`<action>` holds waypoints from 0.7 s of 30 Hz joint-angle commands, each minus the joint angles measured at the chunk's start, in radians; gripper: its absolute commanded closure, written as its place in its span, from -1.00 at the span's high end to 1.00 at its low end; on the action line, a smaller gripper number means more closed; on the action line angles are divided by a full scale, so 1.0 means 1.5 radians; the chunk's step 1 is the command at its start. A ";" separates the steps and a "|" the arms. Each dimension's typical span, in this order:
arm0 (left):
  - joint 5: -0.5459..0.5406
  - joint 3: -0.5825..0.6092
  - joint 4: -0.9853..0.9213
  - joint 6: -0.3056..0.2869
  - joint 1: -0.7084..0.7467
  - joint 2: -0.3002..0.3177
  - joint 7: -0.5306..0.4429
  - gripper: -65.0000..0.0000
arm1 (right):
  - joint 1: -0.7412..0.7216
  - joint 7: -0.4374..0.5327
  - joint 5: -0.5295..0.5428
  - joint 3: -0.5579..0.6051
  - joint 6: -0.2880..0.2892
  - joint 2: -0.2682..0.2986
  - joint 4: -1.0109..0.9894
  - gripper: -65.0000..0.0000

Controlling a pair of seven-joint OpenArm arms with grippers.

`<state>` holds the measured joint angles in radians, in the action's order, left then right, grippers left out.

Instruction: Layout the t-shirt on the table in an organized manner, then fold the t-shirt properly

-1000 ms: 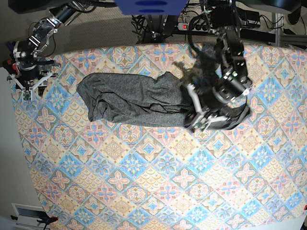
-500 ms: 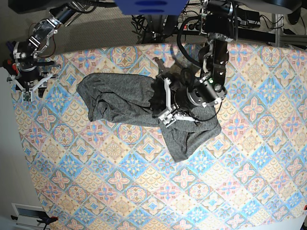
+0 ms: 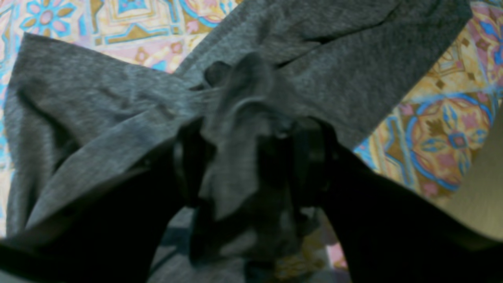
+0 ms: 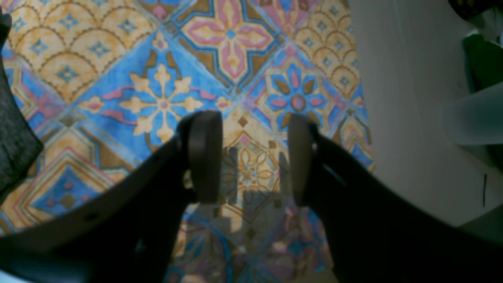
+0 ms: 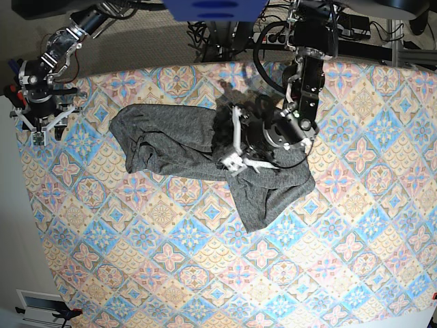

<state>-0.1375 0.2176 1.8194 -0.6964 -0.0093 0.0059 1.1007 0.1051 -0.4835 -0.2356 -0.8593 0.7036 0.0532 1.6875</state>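
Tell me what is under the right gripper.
Under the right gripper, open and empty, lies bare tile-print table and its shadow. The t-shirt only touches that view's left edge. Nothing there is covered.

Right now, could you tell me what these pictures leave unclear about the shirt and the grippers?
- Left gripper fingertips: left wrist view, t-shirt draped over them, blurred.
- Collar and sleeves: base view, t-shirt bunched; the left arm covers its middle.
- Right gripper: small in base view; its open fingers are clear only in the right wrist view.
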 commanded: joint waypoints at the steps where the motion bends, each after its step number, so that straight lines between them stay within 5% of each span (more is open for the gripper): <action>1: -0.010 0.024 0.015 -0.001 -0.012 -0.003 -0.014 -0.04 | -0.005 0.015 0.007 -0.002 -0.004 0.012 0.011 -0.19; 7: -0.014 0.064 0.089 -0.001 -0.013 -0.008 -0.016 -0.17 | -0.005 0.015 0.007 0.000 -0.004 0.012 0.015 -0.19; 21: -0.015 -0.195 0.117 -0.001 0.024 -0.002 -0.012 -0.21 | -0.005 0.015 0.009 0.131 -0.004 0.010 0.021 -0.19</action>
<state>-0.1474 -0.0731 1.9766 -0.7021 0.0410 0.0036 1.1049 0.1055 -0.4816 -0.2348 -0.6594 0.7036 0.0532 1.6962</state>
